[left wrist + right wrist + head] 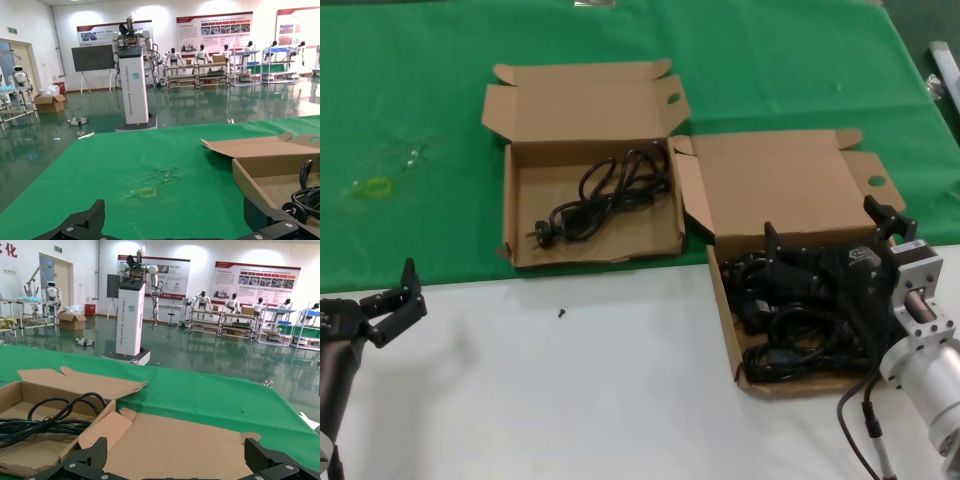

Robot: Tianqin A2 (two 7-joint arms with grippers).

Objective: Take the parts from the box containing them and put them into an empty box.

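Note:
Two brown cardboard boxes lie open side by side. The box containing the parts sits at the right, both lid ears spread outward, and it is crowded with black coiled cords. My right gripper hangs open just above those cords, and its wrist view shows the fingers spread over that box's lid with nothing between them. The other box, with both lid ears flat, holds one coiled cord; that cord also shows in the right wrist view. My left gripper is parked open over the white table at the near left.
A green cloth covers the far half of the table, and the near half is white. A small black screw lies on the white part. A yellow mark is on the cloth at the left. A white object lies at the far right edge.

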